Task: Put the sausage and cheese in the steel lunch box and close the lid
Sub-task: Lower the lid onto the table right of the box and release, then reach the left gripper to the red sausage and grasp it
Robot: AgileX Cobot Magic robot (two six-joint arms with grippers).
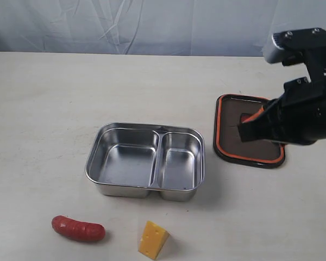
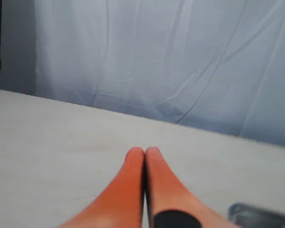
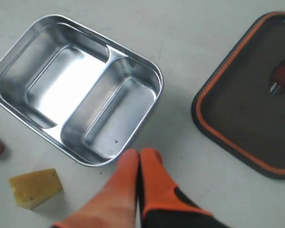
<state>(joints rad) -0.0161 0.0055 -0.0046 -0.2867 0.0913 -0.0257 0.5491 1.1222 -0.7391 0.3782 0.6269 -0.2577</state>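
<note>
Steel lunch box, shiny, rectangular, 2 compartments, sits mid-worktop; both compartments empty. Dark-red curved toy sausage and yellow holed cheese wedge lie outside it, near worktop edge closest to exterior camera, apart from each other. Smoky dark lid lies orange-seal side up toward right edge, apart from box, likely to leave box mouth free for loading. Right gripper pinched closed, empty, near lid's box-side edge. Left gripper closed, empty, over bare worktop.
</note>
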